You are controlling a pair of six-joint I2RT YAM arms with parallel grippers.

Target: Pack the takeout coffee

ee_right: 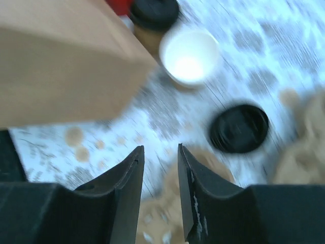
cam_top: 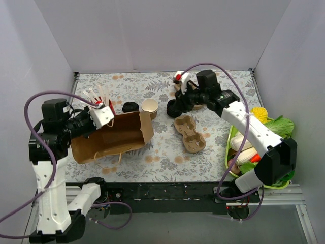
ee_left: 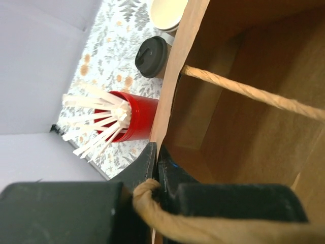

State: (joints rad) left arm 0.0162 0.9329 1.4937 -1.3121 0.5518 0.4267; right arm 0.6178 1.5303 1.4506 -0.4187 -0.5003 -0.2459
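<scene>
**Left end effector**: I had it clamped shut on the rim of the paper bag, which lay on its side toward the left edge of the tabletop.

**Right end effector**: fingers a narrow gap apart, nothing between them, hanging just short of the black lid.

**Cream cup**: upright, uncovered, toward the middle of the far edge, just off the bag's corner.

**Black lid:** flat on the tabletop, apart from the cup on its left.

**Second black lid**: between the cream cup and the red cup of sticks.

**Pulp carrier**: centre, with bare tabletop between it and the bag.

**Green basket**: at the right edge.
</scene>
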